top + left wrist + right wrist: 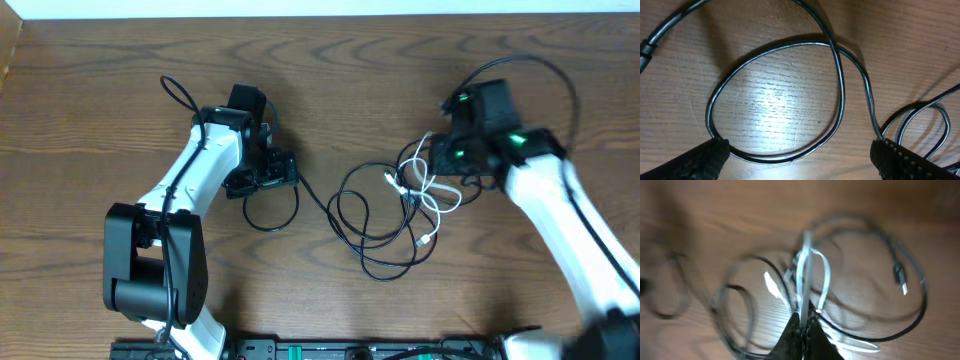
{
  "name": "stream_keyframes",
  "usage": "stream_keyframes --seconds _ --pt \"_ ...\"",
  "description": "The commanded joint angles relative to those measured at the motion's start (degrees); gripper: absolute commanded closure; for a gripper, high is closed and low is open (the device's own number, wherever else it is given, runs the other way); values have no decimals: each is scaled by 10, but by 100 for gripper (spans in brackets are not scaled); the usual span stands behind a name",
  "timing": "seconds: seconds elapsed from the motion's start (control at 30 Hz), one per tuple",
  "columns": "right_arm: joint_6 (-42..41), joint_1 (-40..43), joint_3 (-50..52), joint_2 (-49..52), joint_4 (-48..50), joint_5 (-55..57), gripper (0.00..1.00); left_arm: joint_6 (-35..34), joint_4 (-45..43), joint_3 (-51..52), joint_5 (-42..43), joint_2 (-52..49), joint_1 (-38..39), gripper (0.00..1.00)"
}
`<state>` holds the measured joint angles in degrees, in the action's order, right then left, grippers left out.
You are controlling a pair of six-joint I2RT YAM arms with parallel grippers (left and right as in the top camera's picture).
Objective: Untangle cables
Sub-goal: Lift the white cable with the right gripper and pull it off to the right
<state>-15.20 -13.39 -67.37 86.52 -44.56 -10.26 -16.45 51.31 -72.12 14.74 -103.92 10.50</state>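
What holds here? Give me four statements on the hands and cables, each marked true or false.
1. The left hand is open over a black loop. True.
2. The right hand is wide open. False: it is shut, and the white cable rises from between its fingers.
3. The white cable lies under the left hand. False: it is at the right hand.
4. The table is wood. True.
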Motion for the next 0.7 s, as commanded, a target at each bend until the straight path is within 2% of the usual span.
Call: stream_keyframes --seconds 0.0,0.33,0.67 --pt "28 10 -22 -119 4 -23 99 8 2 -1 2 2 0 5" --pt "72 21 -22 -369 137 -21 99 8 2 -1 2 2 0 5" --pt "153 21 -22 -506 215 -21 99 8 2 -1 2 2 0 5"
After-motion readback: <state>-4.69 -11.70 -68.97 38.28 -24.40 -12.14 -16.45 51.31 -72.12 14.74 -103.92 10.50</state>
